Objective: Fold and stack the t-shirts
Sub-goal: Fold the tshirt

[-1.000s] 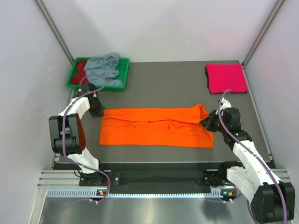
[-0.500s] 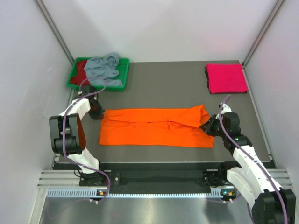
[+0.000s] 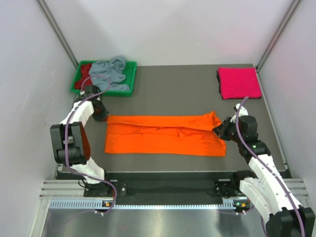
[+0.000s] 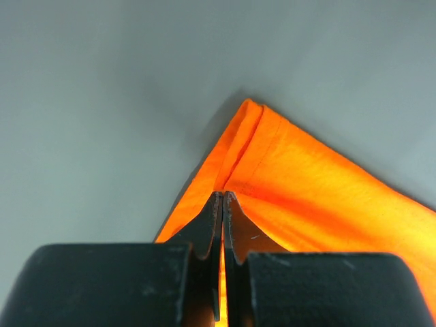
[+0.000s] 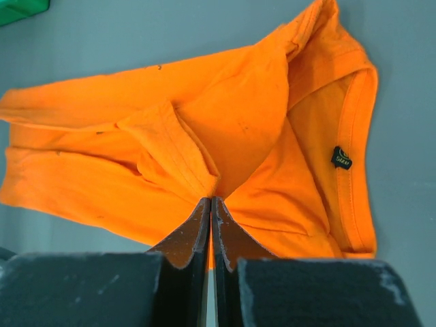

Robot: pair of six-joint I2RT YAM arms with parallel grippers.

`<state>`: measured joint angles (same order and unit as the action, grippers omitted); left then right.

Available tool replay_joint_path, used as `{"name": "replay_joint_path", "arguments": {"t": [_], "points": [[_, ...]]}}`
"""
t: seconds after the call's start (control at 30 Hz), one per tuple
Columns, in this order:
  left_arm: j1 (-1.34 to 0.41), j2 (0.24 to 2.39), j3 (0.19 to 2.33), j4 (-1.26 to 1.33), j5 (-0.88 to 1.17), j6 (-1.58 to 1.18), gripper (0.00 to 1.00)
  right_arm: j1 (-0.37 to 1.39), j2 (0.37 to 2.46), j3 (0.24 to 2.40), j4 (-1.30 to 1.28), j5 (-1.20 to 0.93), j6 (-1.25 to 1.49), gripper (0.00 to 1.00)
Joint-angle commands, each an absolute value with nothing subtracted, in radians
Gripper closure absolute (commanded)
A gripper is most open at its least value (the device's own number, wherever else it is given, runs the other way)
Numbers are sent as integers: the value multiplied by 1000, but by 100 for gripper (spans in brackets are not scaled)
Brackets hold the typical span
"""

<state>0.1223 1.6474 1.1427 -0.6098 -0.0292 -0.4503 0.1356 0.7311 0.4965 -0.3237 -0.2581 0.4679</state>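
Across the middle of the surface (image 3: 173,94) we find the orange t-shirt (image 3: 165,134) lying as a long strip, its long axis running left to right. We note the left tool (image 3: 102,114) clamped on its far left corner and the right tool (image 3: 220,129) clamped on cloth at the collar end, one tool per end. Farther back, the folded magenta t-shirt (image 3: 239,82) lies far right, well apart from both tools.

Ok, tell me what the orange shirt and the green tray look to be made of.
The orange t-shirt: soft, matte knit cloth, probably cotton jersey; it creases and drapes, with stitched hems and a sewn neck label. The green tray: rigid-looking, smooth, likely moulded plastic, judging by its straight raised rim.
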Motion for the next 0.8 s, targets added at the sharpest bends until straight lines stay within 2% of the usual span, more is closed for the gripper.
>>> {"name": "replay_joint_path", "arguments": {"t": [0.0,0.27,0.57,0.77], "points": [[120,1611,1126,-641,-48,-443,100,146,692,477,-345,-281,456,100],[118,1631,1043,-611,-41,-433,100,170,638,338,-305,-333,521,100],[114,1672,1074,-632,-152,-434,82,219,592,279,-324,-293,603,100],[104,1634,1111,-657,-221,-431,74,222,519,305,-443,-209,618,100]]}}
